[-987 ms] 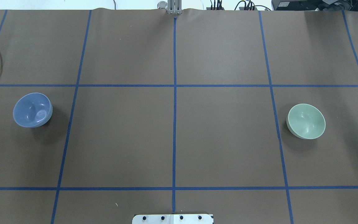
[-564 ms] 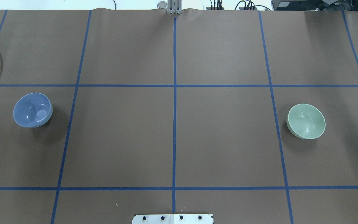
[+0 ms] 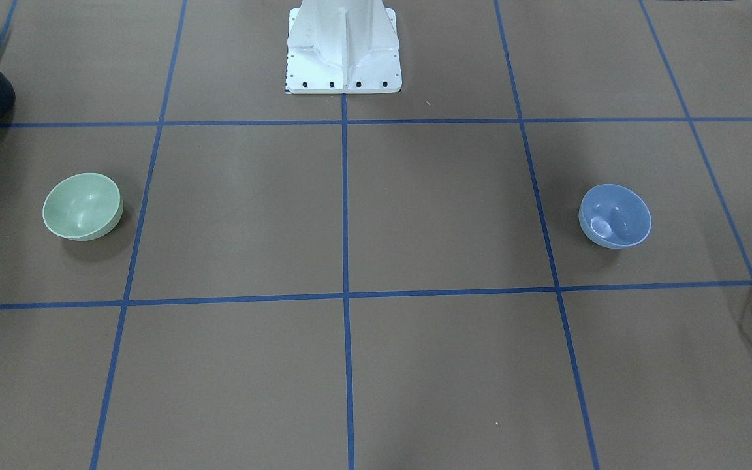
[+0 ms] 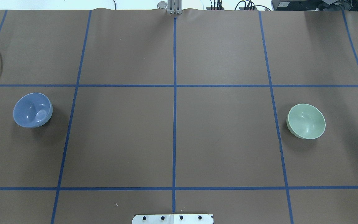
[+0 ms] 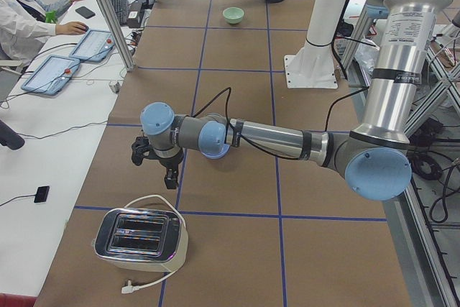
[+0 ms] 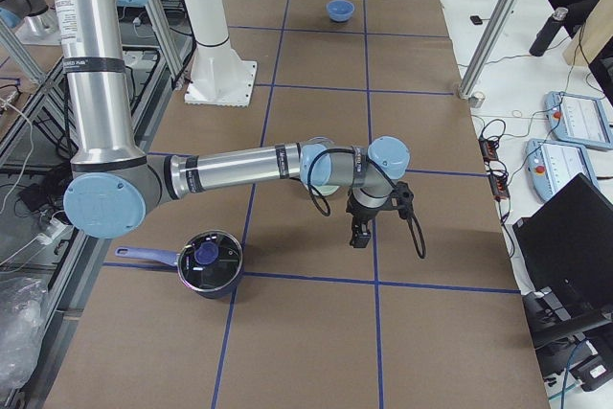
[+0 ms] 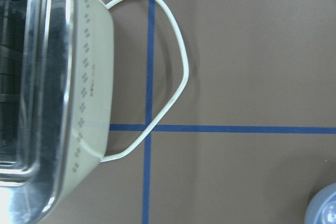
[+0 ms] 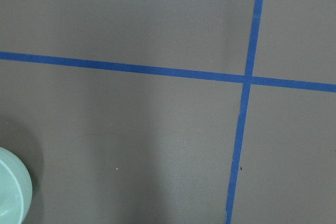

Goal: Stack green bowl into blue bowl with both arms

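Overhead exterior: blue bowl sits upright at the left end of the surface; green bowl sits upright at the right end, well apart from it.
Left claw: hangs above the surface near the blue bowl, with a toaster close by; only the side view shows it, so I cannot tell whether it is apart or together.
Right claw: hangs near the green bowl; likewise cannot tell.

The green bowl is mint, blue bowl periwinkle, table brown, blue-gridded.
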